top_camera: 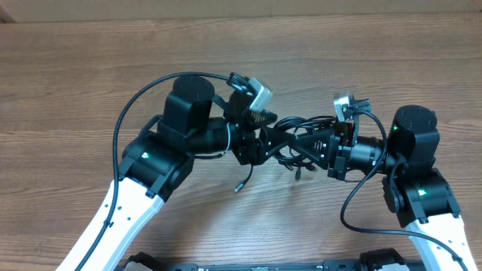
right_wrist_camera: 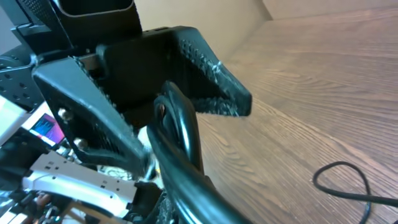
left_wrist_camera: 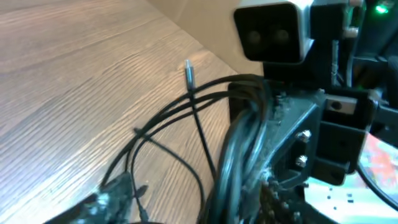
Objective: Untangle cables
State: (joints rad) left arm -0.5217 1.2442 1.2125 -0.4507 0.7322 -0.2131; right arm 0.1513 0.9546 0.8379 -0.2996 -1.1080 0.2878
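The cables (top_camera: 290, 139) form a black bunch hanging between my two grippers above the middle of the table. My right gripper (top_camera: 305, 143) is shut on the bunch; the left wrist view shows the strands (left_wrist_camera: 242, 143) running into its jaws. My left gripper (top_camera: 262, 143) stands open. From the right wrist view its two fingers (right_wrist_camera: 211, 93) are spread with the cables (right_wrist_camera: 183, 143) passing between them. One cord end (top_camera: 239, 186) hangs down above the table, and a small metal plug (left_wrist_camera: 188, 73) sticks up from another strand.
The wooden table (top_camera: 90, 60) lies under everything. A thin cord loop (right_wrist_camera: 348, 183) hangs above the wood at the right. A thick arm cable (top_camera: 124, 120) arcs over the left arm. The right wrist's camera box (left_wrist_camera: 273, 31) faces my left gripper closely.
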